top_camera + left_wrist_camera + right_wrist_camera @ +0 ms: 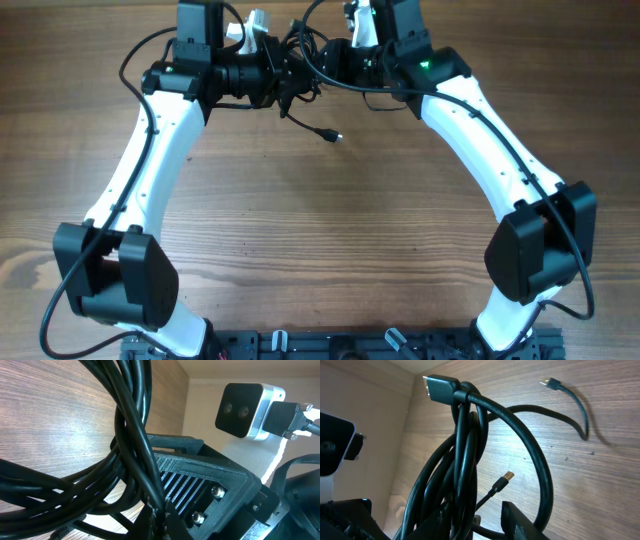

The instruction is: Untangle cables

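At the bench's (pixel 320 230) far edge, the cables (pixel 293 62) hung as one knotted black bundle between the left tool (pixel 272 76) and right tool (pixel 325 57), only a few plug ends (pixel 335 137) trailing free, so untangling seemed barely started; whether either tool was clamped was unclear.

Black cables (pixel 462 475) rise in a bundle from the bottom of the view and loop over at the top, where a silver-tipped plug (pixel 439 382) sticks out near the desk's (pixel 600 470) edge. A gold-tipped plug (pixel 507 476) pokes out beside the bundle. Another cable end (pixel 572 400) lies on the desk, well apart.
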### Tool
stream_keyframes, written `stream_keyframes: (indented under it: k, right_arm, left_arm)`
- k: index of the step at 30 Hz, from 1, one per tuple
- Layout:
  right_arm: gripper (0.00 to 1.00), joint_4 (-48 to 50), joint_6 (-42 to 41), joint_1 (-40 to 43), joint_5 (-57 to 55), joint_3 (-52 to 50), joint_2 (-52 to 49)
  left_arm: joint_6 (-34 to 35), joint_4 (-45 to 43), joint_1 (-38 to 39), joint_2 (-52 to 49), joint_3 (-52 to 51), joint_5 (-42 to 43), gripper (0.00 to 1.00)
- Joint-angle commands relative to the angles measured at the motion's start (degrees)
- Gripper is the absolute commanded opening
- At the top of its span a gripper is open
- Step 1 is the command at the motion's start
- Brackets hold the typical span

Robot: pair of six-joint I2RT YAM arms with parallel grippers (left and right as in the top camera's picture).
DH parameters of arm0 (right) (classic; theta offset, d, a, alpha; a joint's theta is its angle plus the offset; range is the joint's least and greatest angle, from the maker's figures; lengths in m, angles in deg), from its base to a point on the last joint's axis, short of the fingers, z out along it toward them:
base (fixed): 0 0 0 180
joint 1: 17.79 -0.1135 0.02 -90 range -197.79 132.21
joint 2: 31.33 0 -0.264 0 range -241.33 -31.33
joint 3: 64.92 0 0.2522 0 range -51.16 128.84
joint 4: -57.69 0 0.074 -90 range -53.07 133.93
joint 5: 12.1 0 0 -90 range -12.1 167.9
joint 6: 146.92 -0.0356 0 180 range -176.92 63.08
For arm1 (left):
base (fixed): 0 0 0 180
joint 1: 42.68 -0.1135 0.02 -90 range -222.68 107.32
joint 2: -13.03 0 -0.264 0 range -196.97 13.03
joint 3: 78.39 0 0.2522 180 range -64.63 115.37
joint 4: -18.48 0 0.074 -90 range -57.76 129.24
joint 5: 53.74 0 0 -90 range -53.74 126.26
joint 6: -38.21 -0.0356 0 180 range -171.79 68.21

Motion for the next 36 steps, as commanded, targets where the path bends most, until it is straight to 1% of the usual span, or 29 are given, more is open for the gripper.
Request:
stream_keyframes:
  k: [1,5,7,10,11,14,17,18,19,20,21,22,24,26,27,28,29,31,34,36]
  right_arm:
    - [0.35,3.0,1.6,-3.3,6.3,0.9,-0.8]
    - [0.36,3.3,2.8,-3.4,6.3,0.9,-1.5]
    - [0.31,4.0,3.0,-3.5,6.7,0.9,-2.4]
    - [0.07,4.9,3.2,-3.6,6.6,0.9,-3.5]
    - [0.04,4.8,3.3,-3.6,6.4,0.9,-3.5]
    - [0.04,3.9,5.2,-3.0,6.5,0.9,-3.3]
    - [0.04,0.1,7.5,-1.4,6.3,0.9,-1.9]
    - [0.04,-4.0,9.2,0.2,4.8,0.9,-0.2]
    - [0.04,-5.9,9.2,1.0,3.0,0.9,0.6]
    - [0.04,-8.2,10.1,1.8,0.6,0.9,1.6]
    - [0.04,-9.9,11.1,2.4,-1.0,0.9,2.5]
    - [0.04,-12.4,12.3,3.2,-3.5,0.9,4.0]
    - [0.04,-15.3,13.7,3.8,-7.3,0.9,6.6]
    - [0.04,-16.3,15.1,3.8,-11.2,0.9,9.5]
    - [0.04,-16.1,15.8,3.8,-11.5,1.0,10.6]
    - [0.04,-16.0,16.1,3.8,-11.6,1.1,11.9]
    - [0.04,-16.0,16.1,3.9,-11.5,1.5,13.1]
    - [0.04,-16.0,15.6,4.0,-11.3,1.9,15.1]
    - [0.04,-15.9,14.9,4.1,-7.5,1.9,17.6]
    - [0.04,-15.0,13.8,4.3,-3.7,1.9,18.9]
  left_arm:
    - [0.1,0.4,1.7,1.0,0.6,4.8,0.04]
    - [0.2,-0.5,1.7,1.0,0.6,6.7,0.04]
    - [0.2,-1.1,1.7,1.0,0.6,7.6,0.04]
    - [0.1,-1.1,1.7,1.0,0.6,7.6,0.04]
    - [0.1,-1.0,1.7,1.0,0.6,7.6,0.04]
    - [0.1,-1.0,1.7,1.0,0.6,7.3,0.04]
    - [-1.6,-0.8,1.7,1.0,0.6,4.6,0.04]
    - [-3.2,1.4,1.7,1.0,0.6,-1.2,0.04]
    - [-3.4,2.9,1.7,1.0,0.6,-4.9,0.04]
    - [-3.8,5.4,1.7,1.0,0.6,-10.6,0.04]
    - [-3.8,6.8,1.7,1.0,0.6,-13.9,0.04]
    - [-4.0,9.6,1.7,1.0,0.6,-20.9,0.04]
    - [-4.5,13.1,1.7,0.9,0.6,-30.8,0.04]
    - [-4.5,15.4,1.7,0.8,0.6,-37.2,0.04]
    - [-4.5,16.0,1.7,0.8,0.6,-39.2,0.04]
    - [-4.5,16.4,1.7,0.8,0.6,-40.1,0.06]
    - [-4.7,16.5,1.7,0.8,0.6,-40.6,0.10]
    - [-4.7,16.7,1.7,0.8,0.6,-40.6,0.27]
    - [-5.7,16.6,1.7,0.8,0.6,-40.6,0.38]
    - [-6.2,16.7,1.7,0.8,0.6,-40.5,0.48]
